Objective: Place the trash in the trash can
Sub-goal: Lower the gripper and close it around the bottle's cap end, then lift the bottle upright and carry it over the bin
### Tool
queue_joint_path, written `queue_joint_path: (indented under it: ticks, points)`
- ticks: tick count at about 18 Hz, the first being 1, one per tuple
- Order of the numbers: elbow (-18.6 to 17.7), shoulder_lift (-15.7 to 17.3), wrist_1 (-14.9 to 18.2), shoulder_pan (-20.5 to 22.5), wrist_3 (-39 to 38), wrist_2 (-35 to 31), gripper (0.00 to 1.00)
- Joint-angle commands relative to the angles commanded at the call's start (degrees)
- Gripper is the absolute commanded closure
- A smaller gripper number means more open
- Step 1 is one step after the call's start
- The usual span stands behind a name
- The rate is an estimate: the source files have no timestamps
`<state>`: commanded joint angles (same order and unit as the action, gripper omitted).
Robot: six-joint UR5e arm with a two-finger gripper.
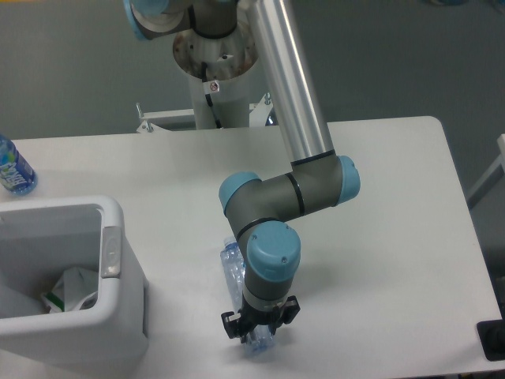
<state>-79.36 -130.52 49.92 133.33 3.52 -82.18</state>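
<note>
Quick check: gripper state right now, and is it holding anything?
Gripper: jaws closed around the lower end of the clear plastic bottle, which is mostly hidden beneath the wrist.

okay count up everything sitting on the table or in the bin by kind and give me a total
Bottles: 2, the clear bottle under the pincer and the blue bottle at the left edge
Wrappers: 1, the wrapper in the bin
Bins: 1, the trash can
Total: 4

White table (394, 237) on grey floor (63, 71); even light.
</note>
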Motion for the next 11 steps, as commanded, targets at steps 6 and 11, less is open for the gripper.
queue_joint_path:
  ticks: [6,11]
  points:
    - [0.26,4.38,-0.09,0.96,2.27,0.44,0.41]
    - [4.82,12.03,-0.96,4.39,2.37,9.57,0.41]
